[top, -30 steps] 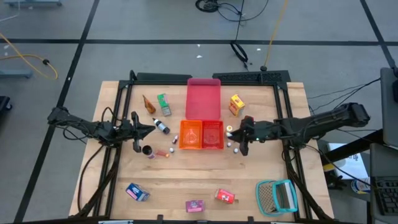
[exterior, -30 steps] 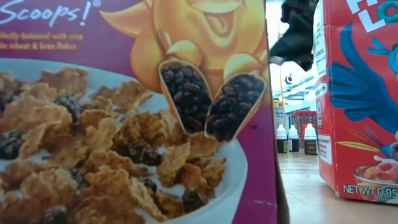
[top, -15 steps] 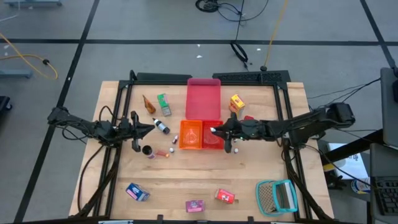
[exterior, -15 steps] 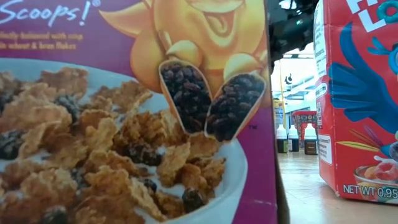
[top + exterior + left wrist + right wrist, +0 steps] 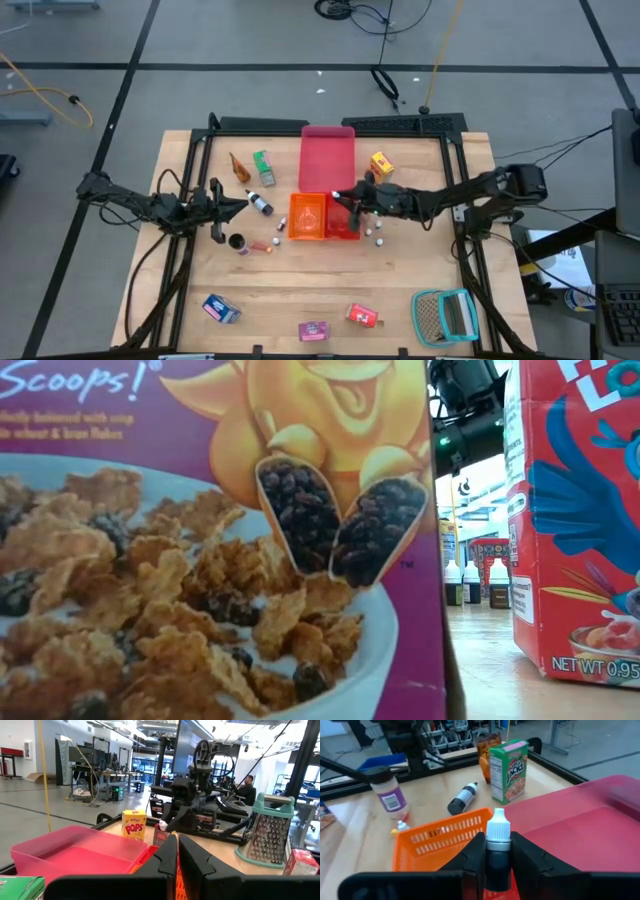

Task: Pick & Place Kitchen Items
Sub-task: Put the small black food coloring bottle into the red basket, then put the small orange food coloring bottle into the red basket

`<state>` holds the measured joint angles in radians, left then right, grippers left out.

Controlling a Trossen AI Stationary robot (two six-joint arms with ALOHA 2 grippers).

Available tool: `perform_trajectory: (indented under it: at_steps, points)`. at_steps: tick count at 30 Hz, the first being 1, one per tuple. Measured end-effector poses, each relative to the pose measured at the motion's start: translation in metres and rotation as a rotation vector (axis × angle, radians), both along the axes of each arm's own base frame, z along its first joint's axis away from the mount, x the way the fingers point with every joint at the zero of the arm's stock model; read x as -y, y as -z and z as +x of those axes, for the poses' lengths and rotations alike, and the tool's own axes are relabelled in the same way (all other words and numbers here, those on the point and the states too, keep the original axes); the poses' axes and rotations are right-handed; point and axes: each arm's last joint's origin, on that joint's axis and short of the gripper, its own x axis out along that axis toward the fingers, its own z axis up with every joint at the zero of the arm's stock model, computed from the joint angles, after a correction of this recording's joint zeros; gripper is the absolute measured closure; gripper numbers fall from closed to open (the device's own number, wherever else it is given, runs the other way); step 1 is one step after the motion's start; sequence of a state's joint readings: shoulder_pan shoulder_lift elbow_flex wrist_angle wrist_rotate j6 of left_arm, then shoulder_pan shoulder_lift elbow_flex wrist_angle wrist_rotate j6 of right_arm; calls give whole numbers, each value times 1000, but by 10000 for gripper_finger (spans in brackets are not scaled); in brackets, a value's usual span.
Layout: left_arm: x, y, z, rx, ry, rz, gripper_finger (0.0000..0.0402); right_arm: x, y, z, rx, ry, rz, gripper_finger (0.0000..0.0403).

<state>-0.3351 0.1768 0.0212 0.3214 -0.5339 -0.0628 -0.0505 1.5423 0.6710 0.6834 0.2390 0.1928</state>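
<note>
My right gripper reaches in from the table's right and is shut on a small dark bottle with a white cap, above the red tray, next to the orange tray. My left gripper waits shut at the table's left, holding nothing. A green box, an orange-brown cone, a lying bottle and a dark-lidded jar rest on the table left of the trays. A yellow box and tiny bottles stand to the right of the trays. My right gripper pinches the small bottle by its dark body between the two fingers, just under the white cap. The fingers come roughly level from the table's right. The bottle is lifted clear over the red tray, its cap showing above the fingertips.
Along the near edge lie a blue box, a pink box, a red box and the teal-handled box grater. In the low view a purple cereal box and a red one block nearly everything.
My right gripper has travelled toward the table's left, from beside the tiny bottles right of the red tray to over that tray, carrying the small bottle.
</note>
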Motion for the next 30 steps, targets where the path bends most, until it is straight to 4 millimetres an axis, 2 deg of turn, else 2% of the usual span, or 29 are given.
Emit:
perform_trajectory:
  at_steps: [10,30]
  points:
    - [0,-1,3,7,-18,-6,385,15,5,3,-23,38,-30,332]
    - [-7,9,28,-44,-125,-88,385,18,2,3,0,33,-76,277]
